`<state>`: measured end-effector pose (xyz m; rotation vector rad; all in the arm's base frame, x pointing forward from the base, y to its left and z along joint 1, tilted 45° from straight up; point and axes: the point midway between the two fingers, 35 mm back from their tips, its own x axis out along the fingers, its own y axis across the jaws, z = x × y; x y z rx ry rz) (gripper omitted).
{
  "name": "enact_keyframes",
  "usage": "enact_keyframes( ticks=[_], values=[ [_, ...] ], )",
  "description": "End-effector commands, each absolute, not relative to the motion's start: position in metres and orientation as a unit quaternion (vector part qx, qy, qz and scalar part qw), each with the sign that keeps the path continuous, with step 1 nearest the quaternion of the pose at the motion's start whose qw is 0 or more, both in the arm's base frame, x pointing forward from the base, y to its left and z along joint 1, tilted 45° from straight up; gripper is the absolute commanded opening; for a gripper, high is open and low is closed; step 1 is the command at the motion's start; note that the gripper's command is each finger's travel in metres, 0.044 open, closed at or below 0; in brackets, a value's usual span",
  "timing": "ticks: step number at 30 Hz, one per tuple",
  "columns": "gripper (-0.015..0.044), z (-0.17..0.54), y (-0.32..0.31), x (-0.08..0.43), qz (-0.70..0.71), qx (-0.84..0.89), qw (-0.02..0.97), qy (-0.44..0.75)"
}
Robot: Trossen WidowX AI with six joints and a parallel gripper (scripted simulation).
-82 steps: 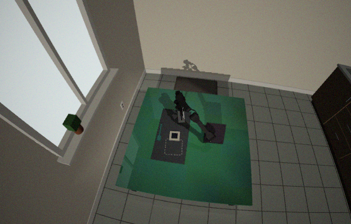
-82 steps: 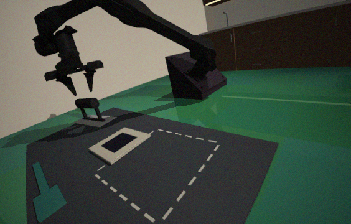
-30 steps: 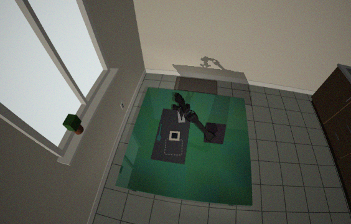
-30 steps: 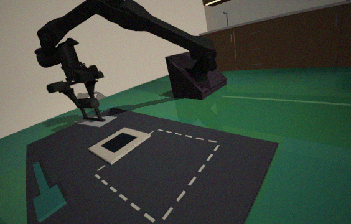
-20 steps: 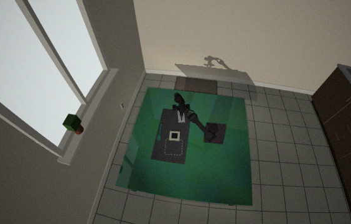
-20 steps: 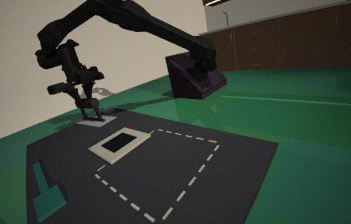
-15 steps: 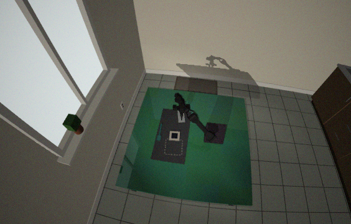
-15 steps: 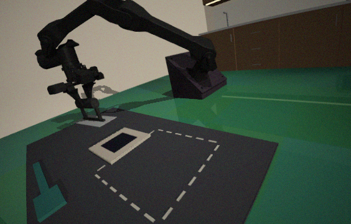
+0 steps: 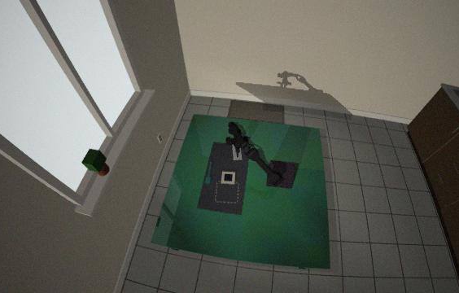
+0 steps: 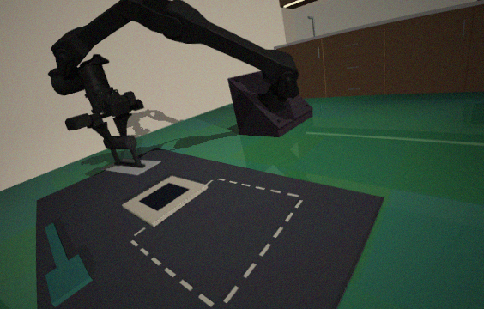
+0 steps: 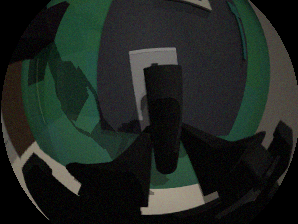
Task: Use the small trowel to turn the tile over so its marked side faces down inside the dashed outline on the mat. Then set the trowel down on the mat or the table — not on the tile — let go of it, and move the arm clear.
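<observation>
The trowel point(image 9: 234, 157) point(image 10: 153, 164) point(image 11: 155, 55) has a light grey flat blade and a raised dark round handle. Its blade lies flat at the mat's far end, by the wall side. My gripper point(image 9: 238, 145) point(image 10: 114, 136) point(image 11: 164, 127) points down and is shut on the trowel's handle. The tile point(image 9: 228, 177) point(image 10: 165, 196) point(image 11: 197, 3) is cream with a dark square on top, so its marked side faces up. It lies flat, apart from the blade, and covers part of one side of the dashed outline point(image 9: 226, 202) point(image 10: 186, 285).
A teal flat tool point(image 9: 207, 179) point(image 10: 70, 275) point(image 11: 240, 35) lies near one long edge of the dark mat point(image 9: 209, 203) point(image 10: 332, 223) point(image 11: 215, 75). The green table point(image 9: 286, 228) point(image 10: 439, 172) surrounds the mat. The arm's purple base block point(image 9: 290, 171) point(image 10: 252, 116) stands beyond the mat's other long edge.
</observation>
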<state>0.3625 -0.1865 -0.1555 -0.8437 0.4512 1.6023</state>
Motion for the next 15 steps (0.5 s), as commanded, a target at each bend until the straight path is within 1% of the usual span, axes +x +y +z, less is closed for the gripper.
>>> enact_keyframes(
  ticks=[1, 15],
  values=[
    [0.0130, -0.1562, -0.1850, 0.3625, 0.686, -0.349, 0.604, 0.207],
    [0.0130, -0.1562, -0.1850, 0.3625, 0.630, -0.220, 0.662, 0.341]
  ],
)
